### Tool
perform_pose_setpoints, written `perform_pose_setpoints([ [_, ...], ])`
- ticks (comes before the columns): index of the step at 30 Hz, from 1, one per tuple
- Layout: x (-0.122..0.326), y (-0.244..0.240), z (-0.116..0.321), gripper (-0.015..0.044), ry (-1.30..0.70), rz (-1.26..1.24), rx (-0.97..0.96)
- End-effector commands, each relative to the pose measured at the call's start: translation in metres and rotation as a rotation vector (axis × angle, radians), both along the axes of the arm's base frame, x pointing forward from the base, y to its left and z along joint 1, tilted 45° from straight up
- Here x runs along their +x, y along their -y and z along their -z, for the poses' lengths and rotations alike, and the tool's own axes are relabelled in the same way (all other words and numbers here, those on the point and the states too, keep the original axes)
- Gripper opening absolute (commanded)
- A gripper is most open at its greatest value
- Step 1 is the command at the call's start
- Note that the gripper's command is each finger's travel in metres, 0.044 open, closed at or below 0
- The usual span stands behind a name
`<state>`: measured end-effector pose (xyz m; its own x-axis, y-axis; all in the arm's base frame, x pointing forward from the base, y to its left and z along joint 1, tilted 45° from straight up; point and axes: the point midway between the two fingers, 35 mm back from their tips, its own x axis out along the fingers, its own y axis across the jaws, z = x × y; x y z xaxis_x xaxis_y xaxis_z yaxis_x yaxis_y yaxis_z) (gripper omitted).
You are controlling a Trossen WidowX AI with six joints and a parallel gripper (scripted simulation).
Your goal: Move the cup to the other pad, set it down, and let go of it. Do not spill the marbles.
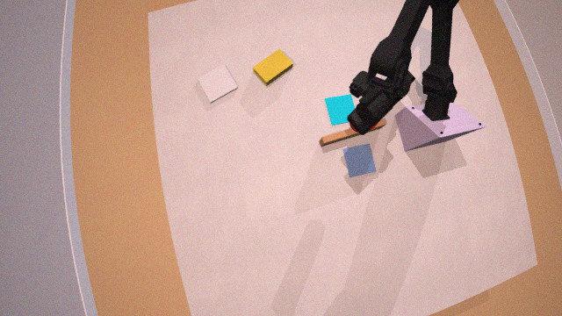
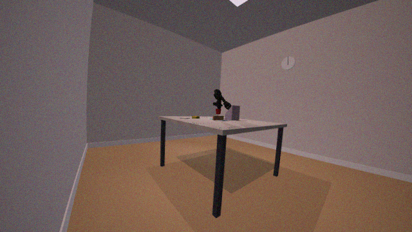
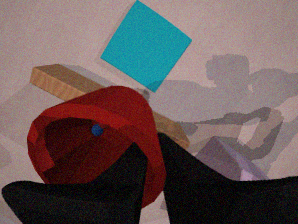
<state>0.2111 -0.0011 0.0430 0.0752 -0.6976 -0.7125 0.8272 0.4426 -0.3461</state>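
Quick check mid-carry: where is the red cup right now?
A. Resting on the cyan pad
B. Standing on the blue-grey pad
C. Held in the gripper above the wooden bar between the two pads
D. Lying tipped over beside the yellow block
C: the gripper is shut on the red cup, which the top view shows over the wooden bar, between the cyan pad and the blue-grey pad.
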Motion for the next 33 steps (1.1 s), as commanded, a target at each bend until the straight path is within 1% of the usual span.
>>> perform_pose_setpoints([
  [1,0.003,0.006,-0.009,0.0,0.01,-0.006,0.001],
  [27,0.013,0.045,-0.054,0.0,0.011,-0.005,-0.004],
  [33,0.014,0.048,-0.053,0.0,0.011,-0.005,-0.004],
])
